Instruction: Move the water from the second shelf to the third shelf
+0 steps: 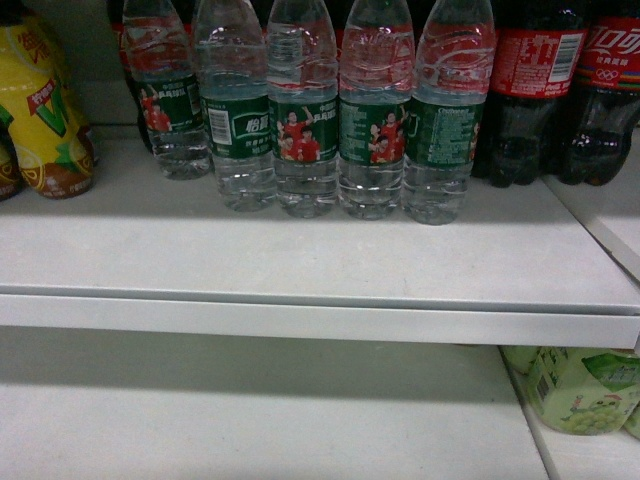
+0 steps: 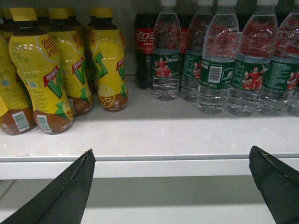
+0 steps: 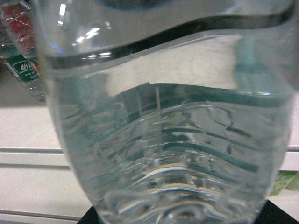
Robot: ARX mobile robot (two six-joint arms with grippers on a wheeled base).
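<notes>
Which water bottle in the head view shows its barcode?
The water bottle second from left: its green label shows a white barcode, while the other four show red-shirted figures or plain green.

Clear ribbed glossy plastic water point(image 3: 159, 140)

A white upper shelf point(image 1: 300, 265) carried a row of water bottles point(image 1: 305, 130), with cola bottles point(image 1: 535, 90) to their right and yellow tea bottles point(image 2: 60, 70) to their left. The lower shelf point(image 1: 250, 420) held pale green bottles point(image 1: 580, 388) at right.

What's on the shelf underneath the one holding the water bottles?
Below the upper shelf, pale green packages sit at the right. The lower shelf looks bare elsewhere, though its back is shadowed and cut off from view.
</notes>
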